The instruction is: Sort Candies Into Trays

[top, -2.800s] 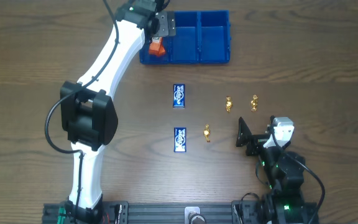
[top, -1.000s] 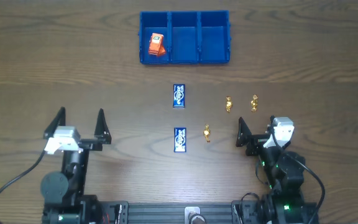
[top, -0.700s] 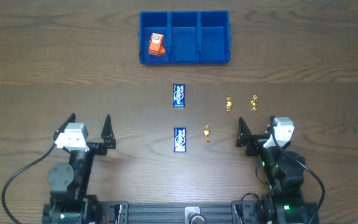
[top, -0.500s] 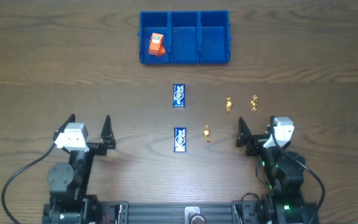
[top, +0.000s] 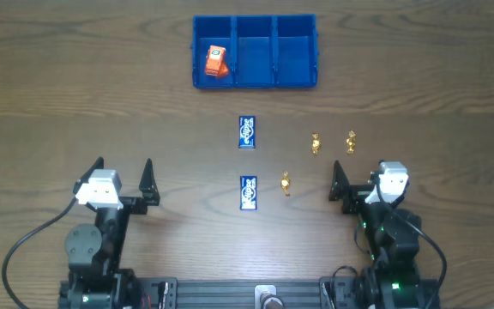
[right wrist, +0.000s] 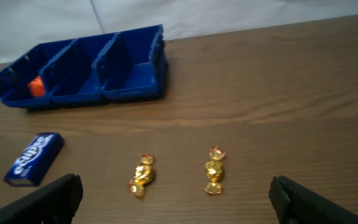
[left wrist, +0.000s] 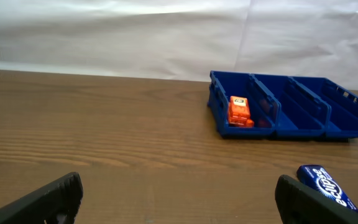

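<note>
Down by the arm bases, I see the left fingers and right fingers spread wide and empty, with two orange candies in the blue tray's left compartment and two blue candies and three gold candies loose on the surface between.

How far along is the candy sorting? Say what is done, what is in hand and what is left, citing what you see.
Done: two orange candies lie in the blue tray's leftmost compartment in the top view. In hand: nothing; the left gripper and right gripper are both open and empty near their bases. Left: two blue candy bars and three gold-wrapped candies lie on the table; two compartments are empty.
</note>
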Available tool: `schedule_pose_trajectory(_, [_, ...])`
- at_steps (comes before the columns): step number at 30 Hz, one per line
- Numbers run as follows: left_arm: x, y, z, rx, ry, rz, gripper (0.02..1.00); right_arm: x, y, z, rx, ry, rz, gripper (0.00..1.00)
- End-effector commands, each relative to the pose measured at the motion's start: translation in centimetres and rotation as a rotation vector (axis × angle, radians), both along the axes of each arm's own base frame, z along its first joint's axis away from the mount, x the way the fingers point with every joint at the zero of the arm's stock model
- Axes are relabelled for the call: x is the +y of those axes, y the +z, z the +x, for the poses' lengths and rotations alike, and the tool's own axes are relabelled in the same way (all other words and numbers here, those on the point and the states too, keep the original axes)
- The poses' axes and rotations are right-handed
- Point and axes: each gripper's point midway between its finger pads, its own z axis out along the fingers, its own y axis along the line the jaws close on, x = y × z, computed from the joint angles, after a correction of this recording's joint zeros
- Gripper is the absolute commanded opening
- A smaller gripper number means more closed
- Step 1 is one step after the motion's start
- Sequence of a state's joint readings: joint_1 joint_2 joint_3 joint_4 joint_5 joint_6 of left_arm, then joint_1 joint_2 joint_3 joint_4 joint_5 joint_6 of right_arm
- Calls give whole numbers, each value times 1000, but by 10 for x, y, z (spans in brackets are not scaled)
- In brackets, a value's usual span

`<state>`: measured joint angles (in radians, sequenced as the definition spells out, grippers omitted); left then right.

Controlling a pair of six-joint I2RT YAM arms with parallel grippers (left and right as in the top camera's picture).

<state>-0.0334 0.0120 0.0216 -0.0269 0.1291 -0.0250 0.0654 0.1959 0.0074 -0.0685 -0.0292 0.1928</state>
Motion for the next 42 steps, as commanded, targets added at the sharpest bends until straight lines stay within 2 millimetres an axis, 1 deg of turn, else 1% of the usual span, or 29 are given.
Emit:
schedule_pose_trajectory(1, [-1,-16,-1,48,-12,10,998,-6,-2,0,8,-32,-38,998])
schedule_pose_trajectory(7, [-1,-16,-1,48,-12,10,998,-6,0,0,-4,-30,-35,998])
schedule_pose_trajectory(12, [-1,-16,-1,48,-12,10,998,19,19,1,-70,101,58,998])
schedule_pose_trajectory(16, [-1,-16,-1,48,-12,10,998,47,35,-5,-101,249,162,998])
schedule_pose_trajectory(17, [-1,-16,-1,48,-13,10,998,50,42,-6,-111,271,178,998])
schedule_pose_trajectory(20, [-1,-16,-1,48,-13,10,998,52,66,-8,-132,284,184,998])
schedule_pose_trajectory(24, [-1,-16,-1,48,-12,10,996,52,114,-7,-92,286,153,998])
schedule_pose_trajectory(26, [-1,-16,-1,48,-13,10,998,53,138,-2,-39,287,132,998])
schedule_pose_trajectory(28, [-1,-16,-1,48,-13,10,998,53,153,6,30,283,138,998])
schedule_pose_trajectory(29, [-1,-16,-1,48,-12,10,998,54,160,14,80,280,142,998])
schedule_pose_trajectory(30, [-1,-16,-1,48,-12,10,996,55,163,19,117,280,145,998])
schedule_pose_trajectory(32, [-1,-16,-1,48,-12,10,998,56,170,37,207,273,152,998])
schedule_pose_trajectory(34, [-1,-16,-1,48,-12,10,998,62,169,56,329,286,172,998])
schedule_pose_trajectory(36, [-1,-16,-1,48,-12,10,996,71,163,70,455,321,196,998])
schedule_pose_trajectory(38, [-1,-16,-1,48,-12,10,998,84,157,83,573,368,180,998])
schedule_pose_trajectory(40, [-1,-16,-1,48,-12,10,996,97,146,90,687,391,167,998])
schedule_pose_trajectory(42, [-1,-16,-1,48,-12,10,998,117,134,94,810,425,152,998])
